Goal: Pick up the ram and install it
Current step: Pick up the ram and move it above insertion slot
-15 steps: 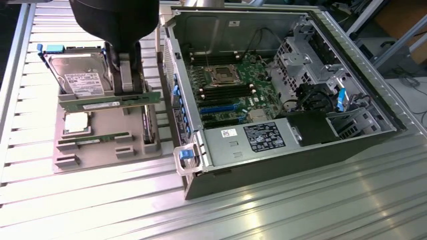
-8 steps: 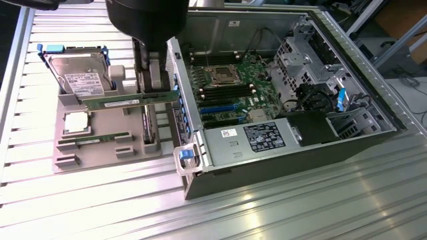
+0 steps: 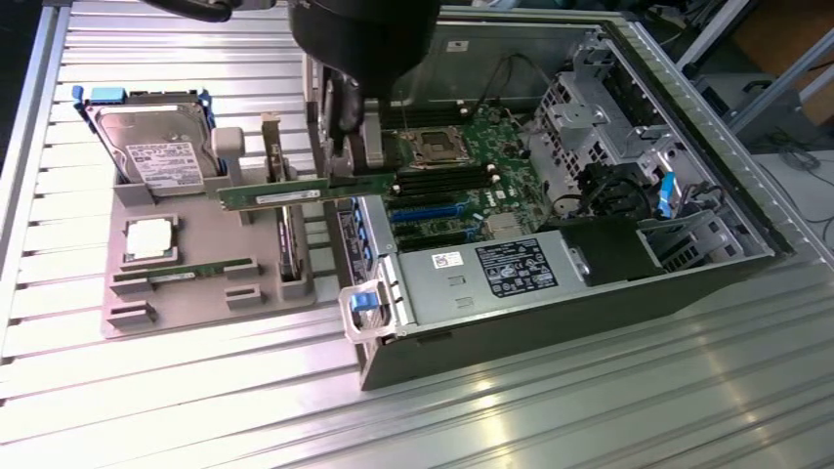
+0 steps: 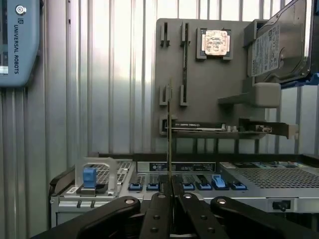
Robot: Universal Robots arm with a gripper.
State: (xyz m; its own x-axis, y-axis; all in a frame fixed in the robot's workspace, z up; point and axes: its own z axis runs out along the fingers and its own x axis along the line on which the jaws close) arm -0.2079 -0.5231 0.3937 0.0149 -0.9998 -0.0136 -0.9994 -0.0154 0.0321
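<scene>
Your gripper [image 3: 350, 174] is clamped tight on the ram [image 3: 303, 191], a green stick with a white label too small to read. It hangs in the air above the grey tray [image 3: 195, 305], at the edge next to the open computer case [image 3: 587, 293]. In the exterior view, taken from the ram, the hard drive [image 3: 154, 151] sits at ten o'clock. The processor [image 3: 148, 238] is at eight, with a second memory stick [image 3: 183, 271] just below it. The wrist view shows the ram edge-on, and "UNIVERSAL ROBOTS" on the blue teach pendant [image 4: 15, 40]. The exterior view shows the motherboard [image 3: 456, 166] and the power supply [image 3: 489, 269], whose label print is illegible.
</scene>
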